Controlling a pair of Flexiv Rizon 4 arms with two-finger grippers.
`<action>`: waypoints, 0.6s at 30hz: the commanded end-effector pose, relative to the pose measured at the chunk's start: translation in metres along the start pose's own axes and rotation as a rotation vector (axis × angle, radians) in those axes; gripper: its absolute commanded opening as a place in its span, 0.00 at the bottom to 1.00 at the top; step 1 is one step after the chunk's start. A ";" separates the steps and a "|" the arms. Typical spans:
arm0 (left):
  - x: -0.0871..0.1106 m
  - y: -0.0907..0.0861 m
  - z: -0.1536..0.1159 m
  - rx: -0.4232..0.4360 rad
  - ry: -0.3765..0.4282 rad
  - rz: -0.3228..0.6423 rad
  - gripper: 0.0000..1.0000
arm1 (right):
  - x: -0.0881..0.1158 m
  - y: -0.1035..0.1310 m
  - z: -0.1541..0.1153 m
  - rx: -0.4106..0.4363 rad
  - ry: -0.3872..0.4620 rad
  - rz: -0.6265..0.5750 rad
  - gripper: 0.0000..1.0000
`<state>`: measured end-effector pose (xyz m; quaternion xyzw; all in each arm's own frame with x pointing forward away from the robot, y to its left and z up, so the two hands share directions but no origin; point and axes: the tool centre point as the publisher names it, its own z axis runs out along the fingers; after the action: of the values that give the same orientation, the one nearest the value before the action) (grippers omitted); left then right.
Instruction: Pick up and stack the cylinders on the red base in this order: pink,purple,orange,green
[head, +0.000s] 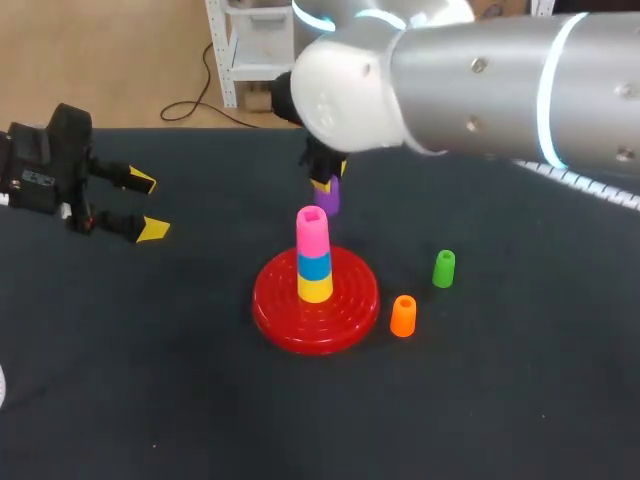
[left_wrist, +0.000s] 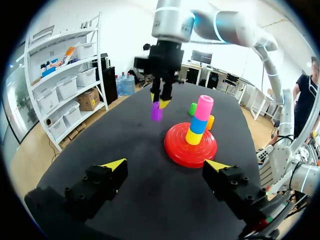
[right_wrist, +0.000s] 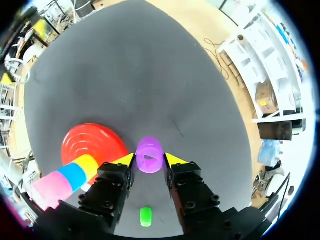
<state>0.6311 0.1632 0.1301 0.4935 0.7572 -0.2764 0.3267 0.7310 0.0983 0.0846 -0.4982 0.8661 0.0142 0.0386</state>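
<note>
The red base (head: 316, 305) carries a stack of yellow, blue and pink cylinders, with the pink cylinder (head: 312, 228) on top. Just behind the base, my right gripper (head: 326, 178) points down and is shut on the purple cylinder (head: 327, 196). In the right wrist view the purple cylinder (right_wrist: 149, 154) sits between the yellow tips of the right gripper (right_wrist: 149, 159). The orange cylinder (head: 403, 315) and the green cylinder (head: 444, 268) stand on the table to the right of the base. My left gripper (head: 141, 205) is open and holds nothing at the far left.
The black table (head: 150, 380) has bare cloth in front of and to the left of the base. My right arm's large silver link (head: 480, 90) hangs over the back right of the table.
</note>
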 end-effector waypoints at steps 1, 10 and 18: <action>0.001 0.000 0.000 -0.001 -0.005 0.002 1.00 | 0.018 0.011 -0.036 0.010 -0.052 -0.019 0.00; 0.001 0.000 0.000 -0.001 -0.005 0.002 1.00 | 0.026 0.032 -0.108 -0.037 -0.187 -0.093 0.00; 0.001 0.000 0.000 -0.001 -0.005 0.002 1.00 | 0.027 0.036 -0.116 -0.056 -0.208 -0.105 0.00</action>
<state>0.6311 0.1632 0.1301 0.4935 0.7572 -0.2764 0.3267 0.6867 0.0904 0.1989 -0.5432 0.8327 0.0716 0.0808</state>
